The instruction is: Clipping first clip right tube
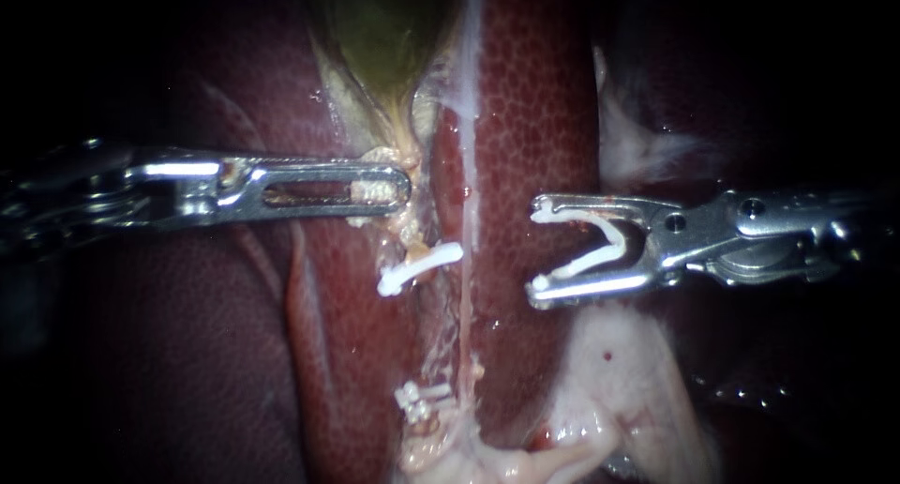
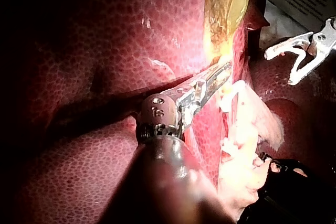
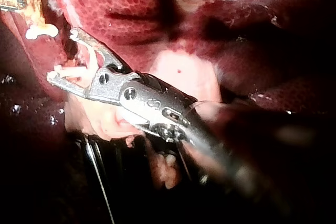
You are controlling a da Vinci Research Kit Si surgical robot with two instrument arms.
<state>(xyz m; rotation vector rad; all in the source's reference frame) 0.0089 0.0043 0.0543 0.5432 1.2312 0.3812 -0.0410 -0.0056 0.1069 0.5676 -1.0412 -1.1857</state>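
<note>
My right instrument (image 1: 539, 249) comes in from the right, its jaws standing wide apart with an open white clip (image 1: 600, 245) seated between them. The jaw tips are just right of a thin pale tube (image 1: 466, 287) that runs down the liver (image 1: 534, 118), and do not touch it. To its left, another tube carries a white clip (image 1: 420, 266); more clips (image 1: 422, 400) sit lower down. My left instrument (image 1: 384, 189) has its slotted jaws shut on yellowish tissue at the neck of the greenish gallbladder (image 1: 384, 34). The right wrist view shows the loaded clip (image 3: 86, 64) in the jaws (image 3: 63, 56).
Pale fatty tissue (image 1: 619, 381) lies under my right instrument, and a whitish flap (image 1: 637, 146) above it. In the left wrist view a black base (image 2: 294, 192) shows beyond the pale tissue, and my right instrument (image 2: 294, 59) hangs over the liver.
</note>
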